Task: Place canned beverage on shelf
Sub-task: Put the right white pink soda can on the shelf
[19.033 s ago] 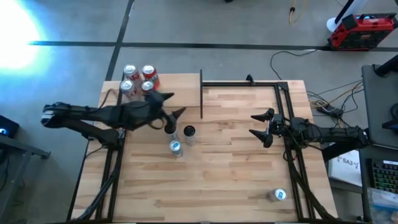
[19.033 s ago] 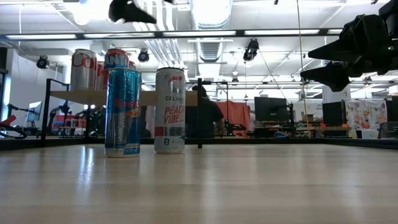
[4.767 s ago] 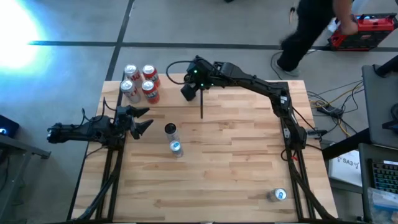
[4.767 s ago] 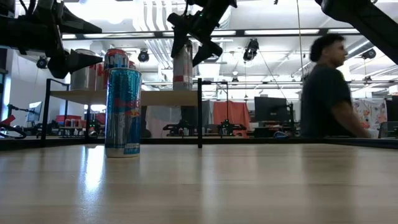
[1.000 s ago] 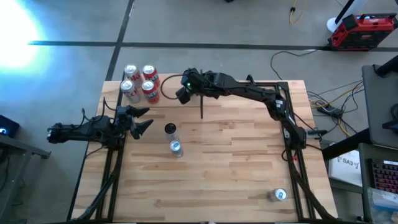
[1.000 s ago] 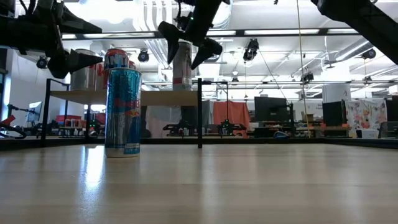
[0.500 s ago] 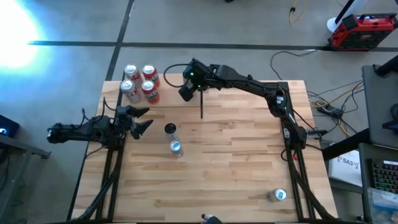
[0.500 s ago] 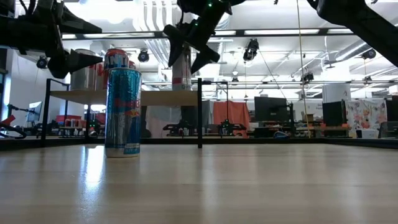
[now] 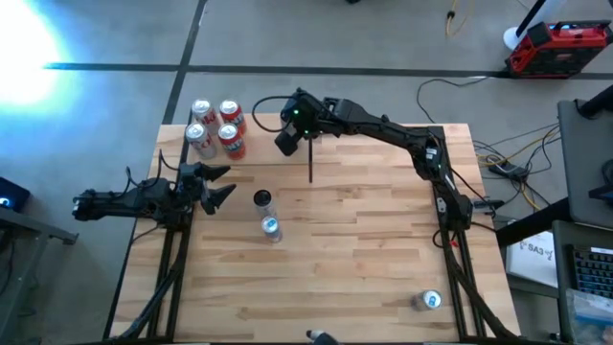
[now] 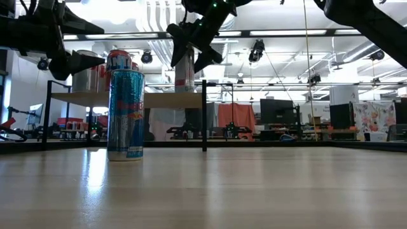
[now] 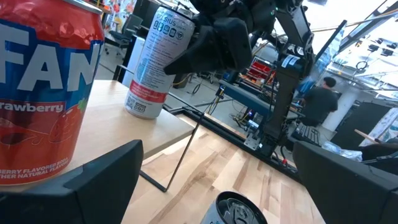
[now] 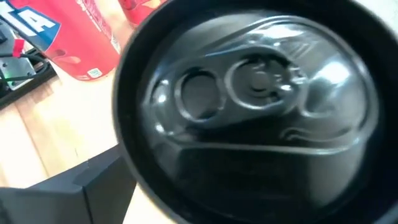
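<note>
A slim white canned beverage (image 11: 151,65) stands upright on its base on the pale wood shelf (image 10: 159,98) at the table's far left. My right gripper (image 10: 191,56) reaches over it from the right, slanting down, jaws open with one finger on each side of the can's upper part. The can's dark top (image 12: 249,106) fills the right wrist view. Several red and silver cans (image 9: 215,126) stand on the shelf's left part, one a red strawberry can (image 11: 43,93). My left gripper (image 9: 218,184) waits open at the table's left edge. My right gripper's fingers (image 10: 175,41) stand on either side of the white can's upper part (image 11: 171,31), coming from above and the right. I cannot tell whether they touch it. The can stands upright on the shelf.
A blue can (image 10: 125,114) and a dark-topped can (image 9: 262,199) stand on the striped tabletop near the left gripper. Another can (image 9: 429,301) stands at the near right corner. The shelf's black post (image 9: 310,153) rises beside the right gripper.
My right gripper has swung a long way left and toward the table's far edge and rolled about its own line, so its fingers now sit tilted around the can's top. The white can has moved from the tabletop onto the shelf, where it stands upright.
</note>
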`<state>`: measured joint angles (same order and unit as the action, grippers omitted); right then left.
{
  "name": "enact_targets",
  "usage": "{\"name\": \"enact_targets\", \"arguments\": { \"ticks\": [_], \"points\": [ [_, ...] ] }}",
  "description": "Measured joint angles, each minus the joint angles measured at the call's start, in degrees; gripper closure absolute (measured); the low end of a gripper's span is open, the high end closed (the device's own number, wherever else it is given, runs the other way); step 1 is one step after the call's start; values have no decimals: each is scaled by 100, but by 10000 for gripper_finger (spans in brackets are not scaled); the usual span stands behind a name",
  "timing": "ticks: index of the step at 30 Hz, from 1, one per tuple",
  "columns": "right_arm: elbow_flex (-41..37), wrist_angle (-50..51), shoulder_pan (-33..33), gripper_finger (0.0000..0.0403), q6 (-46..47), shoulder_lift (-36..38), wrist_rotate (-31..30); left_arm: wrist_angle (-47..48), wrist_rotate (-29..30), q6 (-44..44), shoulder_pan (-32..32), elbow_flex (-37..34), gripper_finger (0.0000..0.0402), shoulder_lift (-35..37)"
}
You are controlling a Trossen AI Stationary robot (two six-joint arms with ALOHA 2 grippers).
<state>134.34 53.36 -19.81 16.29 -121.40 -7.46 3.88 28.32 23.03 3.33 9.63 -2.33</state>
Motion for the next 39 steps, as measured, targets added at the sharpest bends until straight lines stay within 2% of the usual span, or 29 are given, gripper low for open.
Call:
{"name": "enact_targets", "arguments": {
  "ticks": [10,22,27,39],
  "points": [
    [0,-50,0,165,290,-2,-34,-2,0,0,0,0,3,0],
    [0,140,20,150,1282,-5,-1043,0,0,0,0,0,3,0],
    [0,79,17,152,1409,-31,-1220,0,0,0,0,0,3,0],
    [0,-255,-50,152,999,-87,-1232,-1,0,0,0,-1,3,0]
  ]
}}
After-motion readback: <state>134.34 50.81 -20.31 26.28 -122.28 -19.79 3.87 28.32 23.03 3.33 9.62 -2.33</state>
